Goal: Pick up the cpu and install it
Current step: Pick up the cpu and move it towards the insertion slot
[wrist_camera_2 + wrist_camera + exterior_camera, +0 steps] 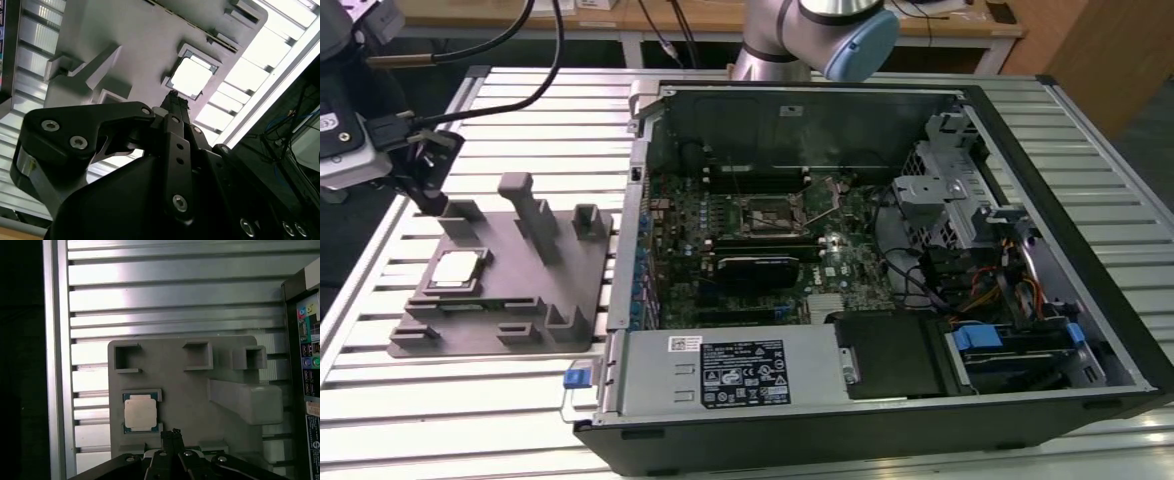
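One cpu (458, 268): lies flat, metal top up, in a square recess of the grey fixture tray (500, 335); the recess likely keeps it located for pickup
Gripper (428, 203): poised over the tray's far end, near the cpu, not touching it; fingers closed together, holding nothing
Motherboard socket (765, 212): inside the open computer case (854, 440); well apart from the tray; appears unfilled
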Motion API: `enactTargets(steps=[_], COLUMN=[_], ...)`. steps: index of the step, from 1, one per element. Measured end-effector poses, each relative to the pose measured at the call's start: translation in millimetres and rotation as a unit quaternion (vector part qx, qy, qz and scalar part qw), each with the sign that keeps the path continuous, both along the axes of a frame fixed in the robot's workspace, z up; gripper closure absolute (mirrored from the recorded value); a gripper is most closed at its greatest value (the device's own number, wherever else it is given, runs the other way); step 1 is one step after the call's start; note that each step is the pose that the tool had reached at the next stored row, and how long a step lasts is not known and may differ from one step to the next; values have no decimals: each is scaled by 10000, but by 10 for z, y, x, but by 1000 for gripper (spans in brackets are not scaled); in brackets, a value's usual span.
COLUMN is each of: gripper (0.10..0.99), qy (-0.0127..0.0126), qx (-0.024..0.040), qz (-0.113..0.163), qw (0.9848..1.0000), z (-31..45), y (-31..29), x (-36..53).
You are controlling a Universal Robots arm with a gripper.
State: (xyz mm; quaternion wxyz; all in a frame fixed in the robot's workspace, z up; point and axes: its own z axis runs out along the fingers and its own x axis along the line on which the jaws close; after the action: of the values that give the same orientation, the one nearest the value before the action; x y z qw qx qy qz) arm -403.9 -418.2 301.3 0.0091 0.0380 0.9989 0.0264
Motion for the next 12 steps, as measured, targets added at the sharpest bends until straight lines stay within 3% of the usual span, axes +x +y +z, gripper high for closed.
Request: enactTargets(steps=[12], gripper=[980], qy=[0], qx=[0], qz=[0], qw=[10000], z=[-132], y=[0], x=[-9])
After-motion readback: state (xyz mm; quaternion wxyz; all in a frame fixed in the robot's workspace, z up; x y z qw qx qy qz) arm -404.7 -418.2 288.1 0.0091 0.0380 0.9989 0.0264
